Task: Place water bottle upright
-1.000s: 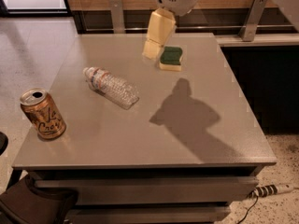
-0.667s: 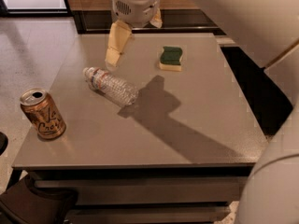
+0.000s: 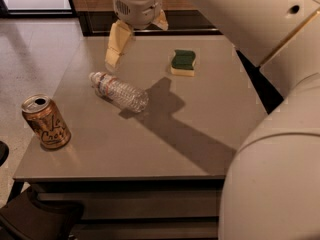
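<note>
Gold-orange can [image 3: 46,123] stands upright at the left front corner of the grey bench [image 3: 220,94], top opened, script lettering on its side. Right of it and farther back, the water bottle [image 3: 119,91] lies flat on its side in the left half of the bench. It is clear and ribbed, with the white cap pointing to the far left, a thin red-and-blue band near the neck and the base pointing toward the middle. Can and bottle are well apart. The hand [image 3: 138,46] hangs over the far left of the bench, just beyond the bottle's cap end, clear of the bottle. Its two cream fingers [image 3: 117,46] are spread wide with nothing between them; the nearer finger slants down toward the cap, the other shows only as a short stub behind the wrist. Right of the hand, a sponge [image 3: 183,63], green on top and yellow beneath, lies flat near the far edge. The arm's shadow runs from the bottle's base across the middle to the right front. The white arm [image 3: 280,174] fills the right side.
</note>
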You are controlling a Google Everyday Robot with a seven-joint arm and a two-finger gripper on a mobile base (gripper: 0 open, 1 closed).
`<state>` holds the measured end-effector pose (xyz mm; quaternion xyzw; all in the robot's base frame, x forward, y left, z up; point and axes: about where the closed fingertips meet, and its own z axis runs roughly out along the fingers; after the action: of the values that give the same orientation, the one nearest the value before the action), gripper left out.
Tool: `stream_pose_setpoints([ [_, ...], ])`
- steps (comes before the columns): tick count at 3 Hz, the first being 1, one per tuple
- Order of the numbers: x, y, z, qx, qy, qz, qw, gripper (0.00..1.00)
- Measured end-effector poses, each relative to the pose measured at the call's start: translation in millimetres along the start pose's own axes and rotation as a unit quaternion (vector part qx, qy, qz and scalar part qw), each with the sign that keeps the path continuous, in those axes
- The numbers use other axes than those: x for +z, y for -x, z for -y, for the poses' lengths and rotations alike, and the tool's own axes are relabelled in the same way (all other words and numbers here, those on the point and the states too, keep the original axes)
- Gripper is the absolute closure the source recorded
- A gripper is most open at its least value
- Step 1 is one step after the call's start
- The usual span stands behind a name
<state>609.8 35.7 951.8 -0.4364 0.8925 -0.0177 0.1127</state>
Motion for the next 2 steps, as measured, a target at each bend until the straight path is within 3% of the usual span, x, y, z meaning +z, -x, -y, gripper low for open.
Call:
stream_pose_setpoints([
  [2, 36.0, 41.4, 1.2, 0.081, 0.020, -0.024, 0.9962, 0.00],
])
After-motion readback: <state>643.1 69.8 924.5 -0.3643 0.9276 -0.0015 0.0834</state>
